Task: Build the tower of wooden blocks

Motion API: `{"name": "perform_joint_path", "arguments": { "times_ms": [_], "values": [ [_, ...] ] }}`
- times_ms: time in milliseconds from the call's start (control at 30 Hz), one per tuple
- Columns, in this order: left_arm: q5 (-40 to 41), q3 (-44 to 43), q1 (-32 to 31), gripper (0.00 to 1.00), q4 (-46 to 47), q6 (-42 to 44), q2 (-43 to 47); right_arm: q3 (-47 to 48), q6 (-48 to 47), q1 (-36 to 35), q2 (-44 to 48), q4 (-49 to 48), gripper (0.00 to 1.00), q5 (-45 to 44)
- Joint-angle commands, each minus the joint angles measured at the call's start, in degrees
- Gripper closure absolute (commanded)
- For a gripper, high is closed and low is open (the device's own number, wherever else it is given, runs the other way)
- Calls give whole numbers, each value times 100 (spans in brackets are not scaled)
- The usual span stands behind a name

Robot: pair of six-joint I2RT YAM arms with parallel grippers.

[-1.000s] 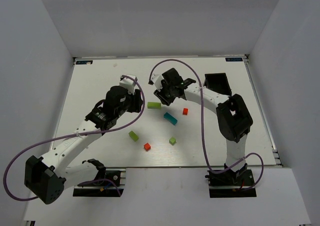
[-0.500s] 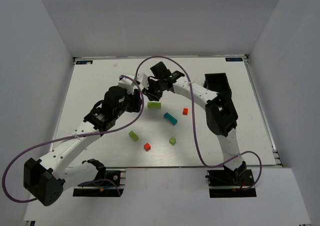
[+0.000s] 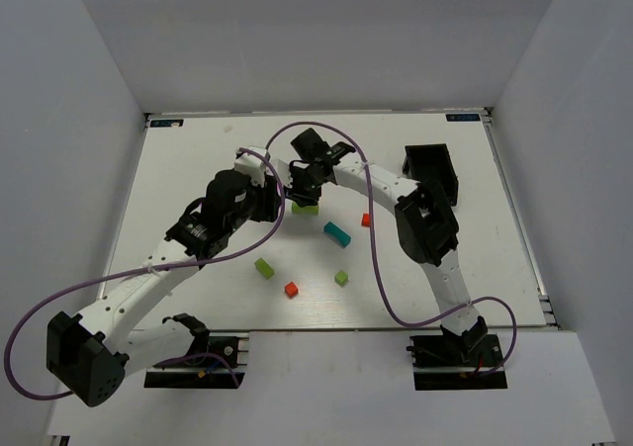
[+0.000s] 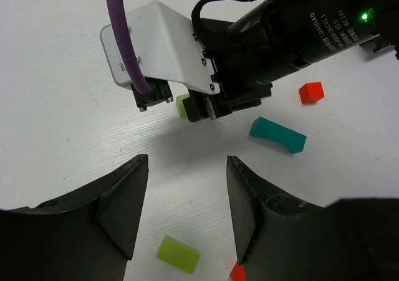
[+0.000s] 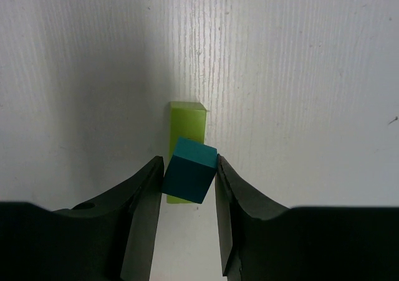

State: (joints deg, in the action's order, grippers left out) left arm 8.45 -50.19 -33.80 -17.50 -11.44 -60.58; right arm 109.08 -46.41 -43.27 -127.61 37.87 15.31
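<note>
right gripper (image 5: pixel 189 164): is clamping a teal block (image 5: pixel 187 180) between its fingers, hanging over the far middle of the table (image 3: pixel 188 169).
teal block: is sitting over the near end of a green bar (image 5: pixel 187 116); whether it is touching the bar cannot be told.
green bar: is lying flat on the table, under the right gripper and just beside the left gripper (image 4: pixel 187 169).
left gripper: is hovering with its fingers apart, holding nothing, facing the right gripper.
teal bar (image 3: pixel 337 233): is lying flat near the green bar, nearer the arms' bases and to the right.
far red cube (image 3: pixel 366 220): is sitting just right of the teal bar.
green block (image 3: pixel 264 267), near red cube (image 3: pixel 291 289), green cube (image 3: pixel 341 278): are lying apart from one another in a loose row nearer the bases.
black box (image 3: pixel 430 164): is standing at the far right of the table, beside the right arm.
</note>
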Motion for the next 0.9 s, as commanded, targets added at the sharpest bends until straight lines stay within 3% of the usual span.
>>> {"name": "perform_joint_path", "arguments": {
  "times_ms": [0,867],
  "values": [
    [121,1,32,36,106,19,143,333,-298,-24,-79,194,72,24],
    [236,1,32,36,159,72,318,1142,-773,-68,-695,757,68,218]
  ]
}}
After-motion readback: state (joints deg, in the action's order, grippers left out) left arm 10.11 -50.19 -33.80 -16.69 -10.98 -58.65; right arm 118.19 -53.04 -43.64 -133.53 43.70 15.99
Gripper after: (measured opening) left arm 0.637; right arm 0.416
